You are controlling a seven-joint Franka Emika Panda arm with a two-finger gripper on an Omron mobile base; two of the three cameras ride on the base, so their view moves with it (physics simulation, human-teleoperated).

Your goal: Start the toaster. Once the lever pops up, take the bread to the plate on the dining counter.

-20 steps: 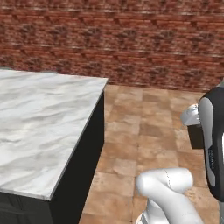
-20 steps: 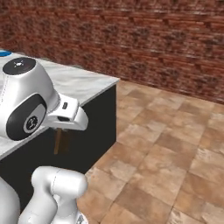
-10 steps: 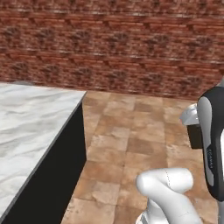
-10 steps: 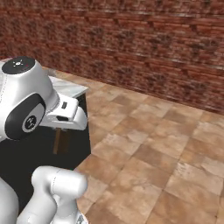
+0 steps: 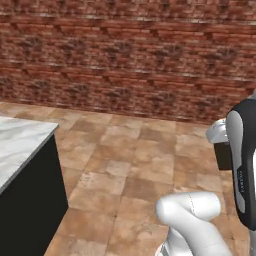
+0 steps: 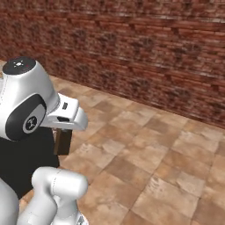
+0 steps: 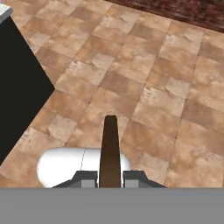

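My gripper [image 7: 109,176] is shut on the bread [image 7: 109,146], a thin dark-brown slice seen edge-on that stands up between the two fingertips. From the right base the bread [image 6: 63,142] hangs below the white hand, over the tiled floor. A corner of the dining counter [image 5: 20,142], white marble with black sides, sits at the left edge. Its black side [image 7: 17,78] lies left of the gripper and apart from it. The toaster and the plate are out of view.
Brown tiled floor [image 5: 135,170] spreads ahead and to the right. A red brick wall [image 5: 130,60] closes the far side. The counter's black side [image 6: 19,165] stands close behind the arm on the left.
The whole picture has shifted: the base has moved, and the counter has slid off to the left of both base views. The gripper stays shut on the bread.
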